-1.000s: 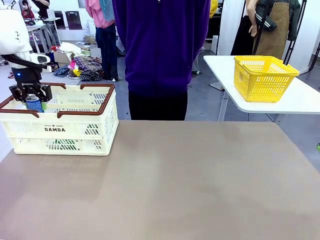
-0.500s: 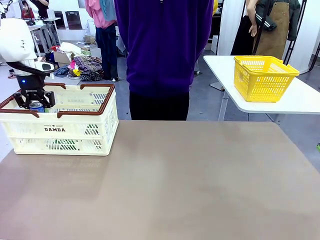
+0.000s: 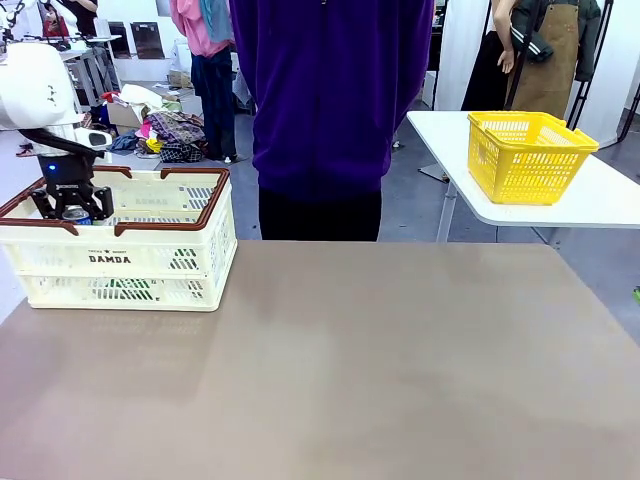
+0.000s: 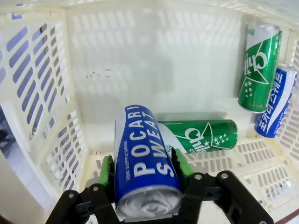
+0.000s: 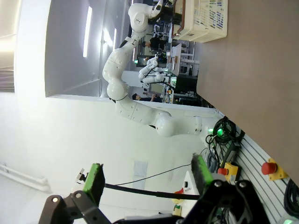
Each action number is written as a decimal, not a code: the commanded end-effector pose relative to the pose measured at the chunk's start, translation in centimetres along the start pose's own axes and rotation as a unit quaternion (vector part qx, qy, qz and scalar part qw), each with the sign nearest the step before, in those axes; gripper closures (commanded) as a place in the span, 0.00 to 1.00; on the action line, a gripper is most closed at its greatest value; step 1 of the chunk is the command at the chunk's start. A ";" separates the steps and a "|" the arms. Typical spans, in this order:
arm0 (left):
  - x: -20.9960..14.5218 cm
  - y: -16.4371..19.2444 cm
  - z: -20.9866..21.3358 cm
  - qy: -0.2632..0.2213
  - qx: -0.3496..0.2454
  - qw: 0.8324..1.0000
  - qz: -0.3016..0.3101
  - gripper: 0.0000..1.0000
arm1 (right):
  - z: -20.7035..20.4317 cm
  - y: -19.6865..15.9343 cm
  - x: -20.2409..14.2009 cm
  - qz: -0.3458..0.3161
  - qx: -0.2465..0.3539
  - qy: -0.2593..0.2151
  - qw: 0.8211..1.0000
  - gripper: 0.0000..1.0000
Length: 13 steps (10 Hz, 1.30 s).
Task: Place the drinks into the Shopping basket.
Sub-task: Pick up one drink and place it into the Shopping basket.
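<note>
I'm seeing a yellow plastic basket sitting on a white side table at upper right, a person in purple standing top centre.

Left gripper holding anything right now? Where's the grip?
Yes. The left gripper holds a blue can by its sides, green pads flanking its body near the close end, down inside the shopping basket. The right gripper holds nothing.

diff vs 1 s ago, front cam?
The left tool has come down into the Shopping basket, carrying the blue Pocari Sweat can lower, so only the can's top now shows above the near rim. The pads still flank the can; release cannot be told. Basket, the cans already lying in it, the table and the person stayed put.
</note>
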State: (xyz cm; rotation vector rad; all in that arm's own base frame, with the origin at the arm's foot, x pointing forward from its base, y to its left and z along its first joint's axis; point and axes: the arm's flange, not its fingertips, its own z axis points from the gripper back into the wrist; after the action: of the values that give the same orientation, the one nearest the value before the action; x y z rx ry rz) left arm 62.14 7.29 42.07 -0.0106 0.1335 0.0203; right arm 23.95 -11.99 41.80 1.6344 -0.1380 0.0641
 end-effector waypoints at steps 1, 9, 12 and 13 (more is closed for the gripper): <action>-0.4 0.0 1.1 -0.006 0.012 1.000 0.007 0.00 | 0.0 0.3 0.3 0.008 0.008 -0.002 1.000 0.00; -14.4 -1.0 17.2 -0.147 -0.068 0.987 -0.018 0.00 | 0.0 0.3 0.3 0.008 0.008 -0.002 1.000 0.00; -25.1 -0.8 20.0 -0.103 -0.178 0.972 -0.117 0.00 | 0.0 0.3 0.3 0.008 0.008 -0.002 1.000 0.00; -28.7 0.9 18.8 -0.105 -0.241 0.952 -0.156 0.00 | 0.0 0.3 0.3 0.008 0.008 -0.002 1.000 0.00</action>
State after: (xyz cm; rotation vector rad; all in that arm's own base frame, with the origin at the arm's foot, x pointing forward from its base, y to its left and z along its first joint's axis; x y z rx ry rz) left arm 38.87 5.71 66.75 -0.3973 -0.1369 -0.1888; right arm 23.97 -11.96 41.79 1.6342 -0.1365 0.0643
